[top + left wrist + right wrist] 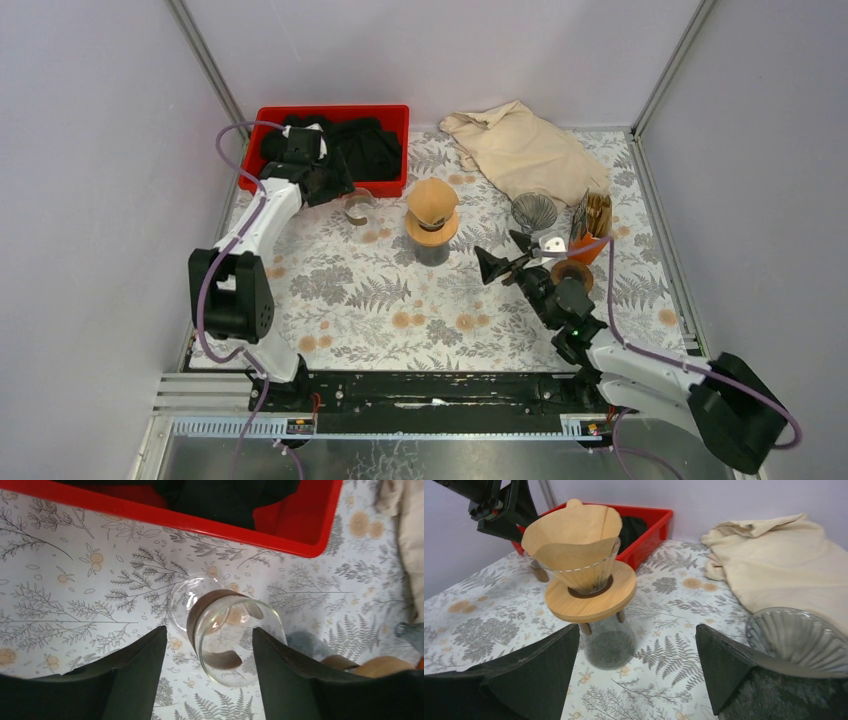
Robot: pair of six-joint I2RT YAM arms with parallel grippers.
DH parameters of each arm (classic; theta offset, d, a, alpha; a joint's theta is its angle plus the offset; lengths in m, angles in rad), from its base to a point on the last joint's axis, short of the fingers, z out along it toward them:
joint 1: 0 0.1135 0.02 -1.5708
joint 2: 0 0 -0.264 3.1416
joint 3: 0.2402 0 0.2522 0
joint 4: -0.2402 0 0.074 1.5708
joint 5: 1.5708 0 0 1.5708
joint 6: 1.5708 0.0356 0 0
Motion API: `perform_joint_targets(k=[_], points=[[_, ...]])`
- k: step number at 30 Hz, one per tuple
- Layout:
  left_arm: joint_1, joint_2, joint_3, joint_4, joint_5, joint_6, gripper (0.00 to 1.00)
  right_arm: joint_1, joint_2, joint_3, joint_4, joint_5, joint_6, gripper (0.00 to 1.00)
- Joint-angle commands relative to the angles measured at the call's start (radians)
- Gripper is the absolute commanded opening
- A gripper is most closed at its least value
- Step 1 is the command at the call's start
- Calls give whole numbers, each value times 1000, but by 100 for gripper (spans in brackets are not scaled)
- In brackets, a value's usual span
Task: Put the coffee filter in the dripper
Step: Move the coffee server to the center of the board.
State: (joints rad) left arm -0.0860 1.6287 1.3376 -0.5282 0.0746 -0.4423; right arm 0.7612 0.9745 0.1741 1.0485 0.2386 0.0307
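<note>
A brown paper coffee filter (432, 195) sits open inside the clear ribbed dripper (591, 575), which rests by its wooden collar (591, 599) on a dark glass carafe (606, 642) mid-table. The filter also shows in the right wrist view (571, 532). My right gripper (502, 262) is open and empty, a little to the right of the carafe, which faces it in the right wrist view (636, 630). My left gripper (338, 188) is open above a clear glass vessel with a brown band (227, 635) that stands upright, not touching it.
A red bin (335, 150) with black cloth stands at the back left. A beige cloth (525, 150) lies at the back right. A second grey glass dripper (535, 210) and an orange holder of filters (592, 228) stand right of the carafe.
</note>
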Motion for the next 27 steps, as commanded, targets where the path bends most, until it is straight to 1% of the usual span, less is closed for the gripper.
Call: perform_joint_targets(k=[1,3,7,8,12,15,19,27], points=[[8,77,80,-81,-11,85,66,3,-132,45,-241,135,-57,94],[9,99,97,-92,-9,102,58,4,-181,62,-316,154,-73,94],[8,138,116,-111,-3,124,48,3,-254,74,-396,183,-69,94],[9,142,119,-117,2,126,43,4,-264,78,-415,195,-64,94],[7,125,96,-118,13,130,27,3,-300,91,-476,245,-64,94],[6,97,66,-119,21,129,17,4,-328,110,-517,282,-63,94],[-3,42,10,-123,49,114,13,4,-343,158,-606,312,-65,94],[-40,-100,-108,-176,57,97,11,4,-320,293,-802,354,-29,94]])
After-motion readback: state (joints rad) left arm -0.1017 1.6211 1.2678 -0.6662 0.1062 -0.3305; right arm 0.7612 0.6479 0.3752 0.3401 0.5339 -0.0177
